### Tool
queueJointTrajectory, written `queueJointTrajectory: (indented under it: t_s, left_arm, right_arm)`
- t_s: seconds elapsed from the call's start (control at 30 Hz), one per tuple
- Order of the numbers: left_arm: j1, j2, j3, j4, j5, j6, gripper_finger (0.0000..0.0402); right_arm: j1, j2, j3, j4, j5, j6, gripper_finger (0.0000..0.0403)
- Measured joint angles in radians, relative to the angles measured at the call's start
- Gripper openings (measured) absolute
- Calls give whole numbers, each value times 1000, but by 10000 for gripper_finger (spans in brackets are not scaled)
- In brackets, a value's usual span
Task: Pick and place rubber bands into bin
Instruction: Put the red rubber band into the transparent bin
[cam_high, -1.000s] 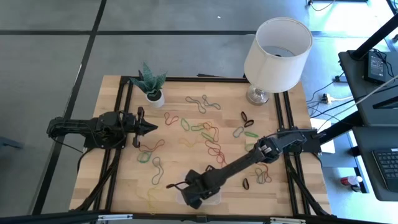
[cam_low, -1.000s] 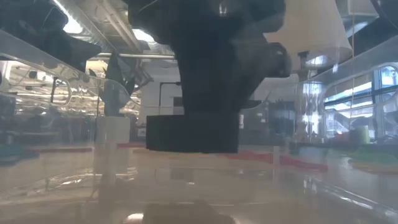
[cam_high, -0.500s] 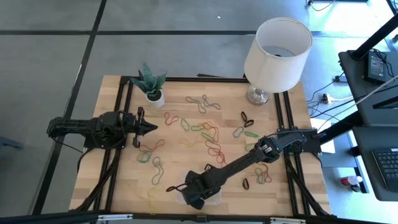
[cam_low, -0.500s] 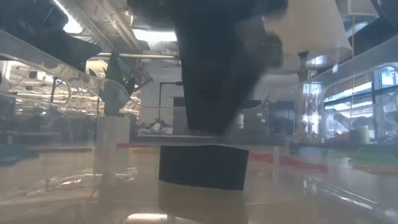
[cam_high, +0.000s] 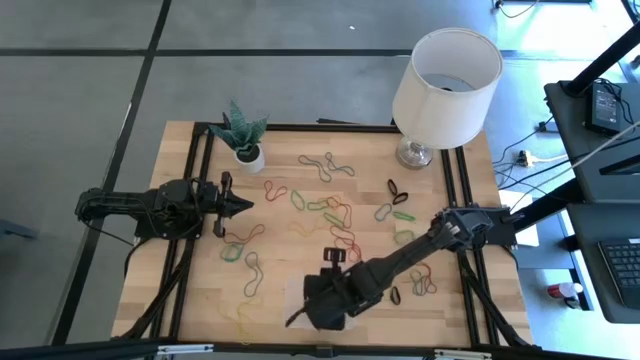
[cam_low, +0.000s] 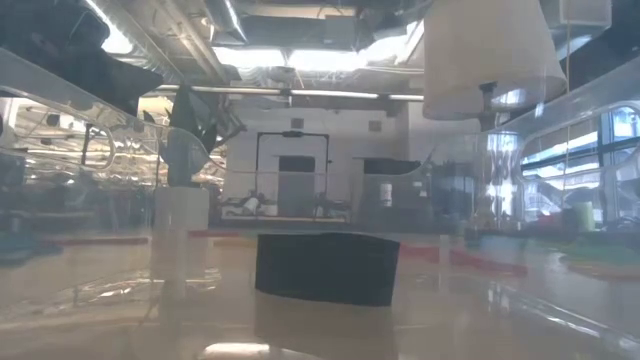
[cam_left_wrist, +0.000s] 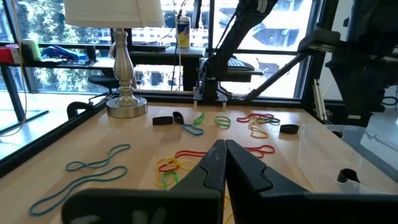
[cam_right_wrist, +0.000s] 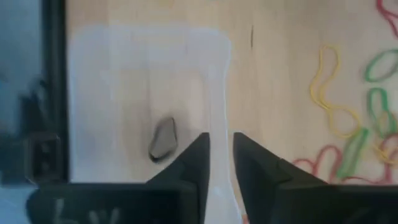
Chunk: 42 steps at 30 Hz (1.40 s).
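A grey floor (cam_high: 300, 90) surrounds the wooden table (cam_high: 280, 270). Behind it are big windows (cam_left_wrist: 261, 37) and bright ceiling lights (cam_low: 290, 58).

Dark band (cam_low: 327, 268) inside clear bin (cam_low: 90, 290), lampshade (cam_low: 490, 55) above.

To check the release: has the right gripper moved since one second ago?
Yes. In the high view the right gripper has risen above the clear bin.

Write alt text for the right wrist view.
The right tool hovers with its jaws slightly apart above the rim of the clear bin, which holds one dark rubber band. Beside the bin, yellow, green and red rubber bands lie loose on the wooden table.
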<state>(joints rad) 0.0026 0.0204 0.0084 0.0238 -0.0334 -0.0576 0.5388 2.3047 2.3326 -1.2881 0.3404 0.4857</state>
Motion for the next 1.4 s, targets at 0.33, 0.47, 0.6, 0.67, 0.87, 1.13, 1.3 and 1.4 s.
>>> queueJointTrajectory:
  t_s: [0.33,0.47,0.6,0.67,0.87,1.13,1.3,1.4]
  left_arm:
    - [0,0,0,-1,0,0,4]
    - [0,0,0,-1,0,0,4]
    - [0,0,0,1,0,0,4]
    - [0,0,0,2,0,0,4]
    - [0,0,0,2,0,0,4]
    - [0,0,0,2,0,0,4]
    - [0,0,0,1,0,0,4]
    - [0,0,0,3,0,-2,4]
  right_arm:
    - [7,-255,-432,155,6,-73,11]
    - [5,-477,-816,453,-4,-44,4]
    - [5,-698,-1117,623,-2,74,11]
    - [5,-798,-1243,680,-1,134,12]
    - [5,-1045,-1528,775,7,219,3]
    - [5,-1166,-1660,781,6,326,24]
    - [5,-1169,-1664,784,7,331,27]
    - [5,-1169,-1664,784,7,333,20]
